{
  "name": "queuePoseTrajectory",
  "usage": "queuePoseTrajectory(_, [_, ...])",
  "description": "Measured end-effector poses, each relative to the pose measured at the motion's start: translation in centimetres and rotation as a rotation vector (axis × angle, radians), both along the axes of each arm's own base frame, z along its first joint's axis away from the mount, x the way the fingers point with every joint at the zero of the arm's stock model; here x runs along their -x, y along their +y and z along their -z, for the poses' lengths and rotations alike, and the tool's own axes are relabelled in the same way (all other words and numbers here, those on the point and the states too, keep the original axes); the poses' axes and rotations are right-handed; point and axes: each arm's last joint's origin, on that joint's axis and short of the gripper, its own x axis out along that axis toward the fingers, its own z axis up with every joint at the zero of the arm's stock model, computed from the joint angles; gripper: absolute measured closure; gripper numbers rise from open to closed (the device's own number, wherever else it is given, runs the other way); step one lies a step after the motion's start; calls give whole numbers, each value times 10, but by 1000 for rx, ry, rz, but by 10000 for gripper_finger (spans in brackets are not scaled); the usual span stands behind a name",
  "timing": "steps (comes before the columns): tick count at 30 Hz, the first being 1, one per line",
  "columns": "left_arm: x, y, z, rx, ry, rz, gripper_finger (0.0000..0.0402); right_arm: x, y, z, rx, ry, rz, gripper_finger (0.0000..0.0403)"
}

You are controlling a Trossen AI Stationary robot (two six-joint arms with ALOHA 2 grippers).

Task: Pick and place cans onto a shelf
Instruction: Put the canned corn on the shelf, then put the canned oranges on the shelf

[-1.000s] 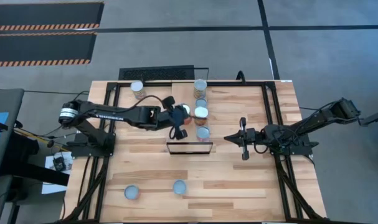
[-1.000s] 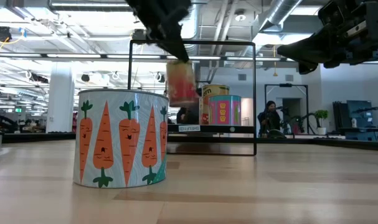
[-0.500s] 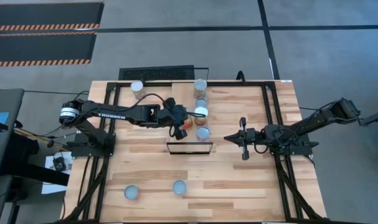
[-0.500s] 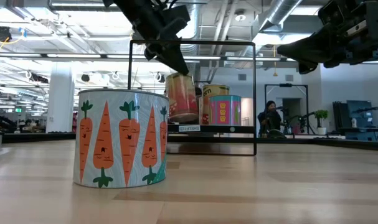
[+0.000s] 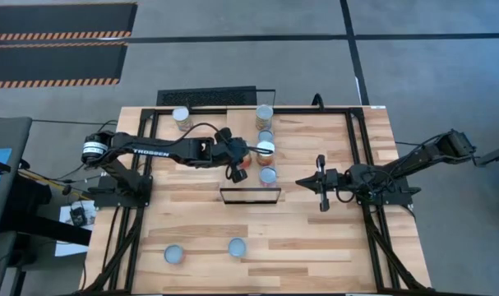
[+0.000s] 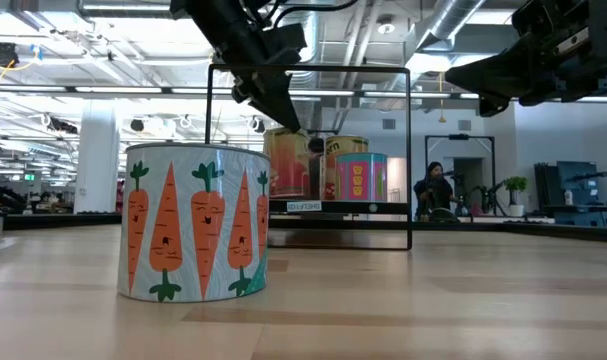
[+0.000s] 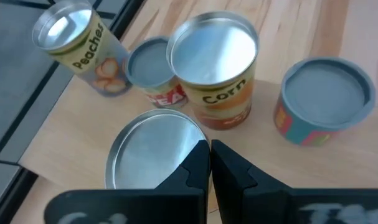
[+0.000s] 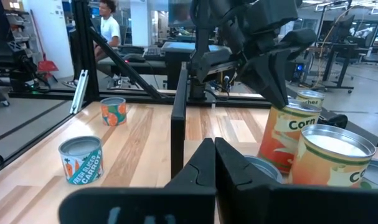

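My left gripper (image 7: 209,146) is shut on a can with a silver top (image 7: 152,152) and an orange-red label (image 6: 288,160). This can stands upright on the light-wood shelf (image 6: 368,207) on its thin black frame (image 5: 249,196). It stands beside a row of cans there: Peaches (image 7: 76,43), a grey-lidded can (image 7: 148,65), Corn (image 7: 217,68) and a teal can with a grey lid (image 7: 326,93). My right gripper (image 5: 298,182) is shut and empty, level with the shelf's near end and to its right. My left gripper meets the can at the edge of its top rim (image 7: 200,138), on the side toward the shelf's near end. One finger is over the top and one is outside the wall. The fingers slant down from above and from the table's left (image 6: 283,110). The can stands upright on the shelf.
Two more cans stand on the table near its front edge (image 5: 173,254) (image 5: 237,246); one of them, with a carrot label (image 6: 198,220), is close to the low camera. Another can (image 5: 181,115) stands at the far left. A person (image 8: 108,25) is in the room beyond.
My left gripper has come down with the can. The can hung tilted in the air over the shelf. It now stands upright on the shelf plank beside the Corn can. The fingers have kept their hold.
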Motion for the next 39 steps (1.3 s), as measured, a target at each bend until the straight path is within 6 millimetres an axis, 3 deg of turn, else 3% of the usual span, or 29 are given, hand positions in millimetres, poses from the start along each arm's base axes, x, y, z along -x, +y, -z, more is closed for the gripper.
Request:
queuePoseTrajectory(35, [-1,2,0,27,-10,17,384,0,0,0,0,-1,-3,393])
queuePoseTrajectory(39, [-1,-6,-13,-6,-28,49,384,0,0,0,1,-1,-3,393])
